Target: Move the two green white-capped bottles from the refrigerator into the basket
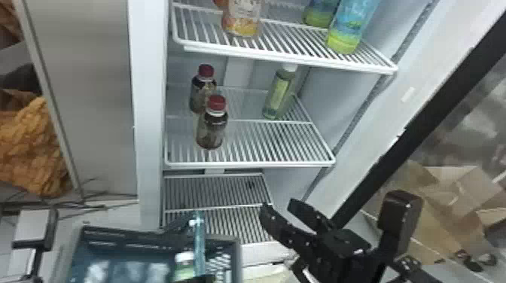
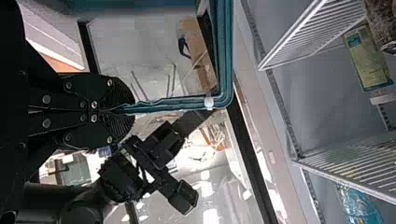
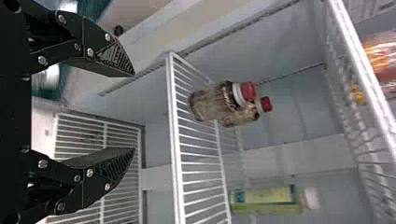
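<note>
My right gripper (image 1: 278, 205) stands open below the middle shelf's front right corner, with nothing between its fingers; in the right wrist view the gripper (image 3: 133, 112) points toward the shelves. A green white-capped bottle (image 1: 279, 94) stands at the right rear of the middle shelf; it also appears in the right wrist view as a green bottle (image 3: 266, 199). Another green white-capped bottle (image 1: 184, 268) is in the dark teal basket (image 1: 124, 234). At the bottom edge, my left gripper (image 1: 198, 279) is by the basket handle (image 1: 199, 241); in the left wrist view, that gripper (image 2: 132, 109) is shut on the handle.
Two red-capped bottles (image 1: 212, 128) stand on the middle shelf's left side. Taller bottles (image 1: 344, 34) stand on the upper shelf (image 1: 286, 58). The black-edged refrigerator door (image 1: 406, 139) hangs open at right, with cardboard (image 1: 451, 195) beyond.
</note>
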You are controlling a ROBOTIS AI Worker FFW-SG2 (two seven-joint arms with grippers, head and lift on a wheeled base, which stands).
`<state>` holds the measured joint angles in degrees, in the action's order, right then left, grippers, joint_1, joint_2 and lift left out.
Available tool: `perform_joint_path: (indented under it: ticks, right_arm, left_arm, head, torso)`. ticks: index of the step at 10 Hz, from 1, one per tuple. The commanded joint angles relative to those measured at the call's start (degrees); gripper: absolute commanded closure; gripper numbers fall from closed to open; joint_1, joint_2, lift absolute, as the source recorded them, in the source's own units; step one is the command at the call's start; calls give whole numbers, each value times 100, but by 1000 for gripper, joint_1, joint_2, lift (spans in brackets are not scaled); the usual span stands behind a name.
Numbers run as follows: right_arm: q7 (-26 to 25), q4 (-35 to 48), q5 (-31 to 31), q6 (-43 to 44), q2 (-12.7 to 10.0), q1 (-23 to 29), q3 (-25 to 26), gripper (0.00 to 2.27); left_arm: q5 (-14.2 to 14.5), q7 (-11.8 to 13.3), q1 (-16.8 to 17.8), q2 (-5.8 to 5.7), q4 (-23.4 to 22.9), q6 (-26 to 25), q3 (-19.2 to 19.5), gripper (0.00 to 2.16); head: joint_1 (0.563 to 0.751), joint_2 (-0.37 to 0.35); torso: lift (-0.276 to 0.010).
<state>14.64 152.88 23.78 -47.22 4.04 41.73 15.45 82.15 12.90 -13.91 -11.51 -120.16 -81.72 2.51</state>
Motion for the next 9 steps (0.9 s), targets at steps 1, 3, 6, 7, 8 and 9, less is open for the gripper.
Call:
perform_joint_path:
  ticks: [1,3,6,7,8,9]
  right_arm:
    - [4,-108,-58,222,0,-152,20,533]
    - [-5,-249,-161,616,-8,-320,31,533]
    - [-92,-952,-618,2233,-52,-728,9,522]
    - [-251,-1191,-652,2711,-70,-827,-37,522]
    - [-347,-1486,-801,3091,-88,-995,-37,522]
    - [-374,-1781,-835,3302,-88,-1192,-26,522]
  left_arm:
    - [0,2,-1,0,0,2,1,1139]
    - [0,2,-1,0,0,2,1,1138]
    - [12,2,-1,9,0,2,12,1138]
    - [12,11,-1,9,0,2,12,1138]
    - [12,11,-15,9,0,2,12,1139]
    - [12,11,-15,9,-14,2,12,1139]
  head:
    - [695,-350]
    - [695,-350]
    - [695,-350]
    - [695,-350]
    - [695,-350]
    - [695,-350]
  torso:
    - [-263]
    - [-263]
    - [-263]
    - [-263]
    - [-263]
    - [-263]
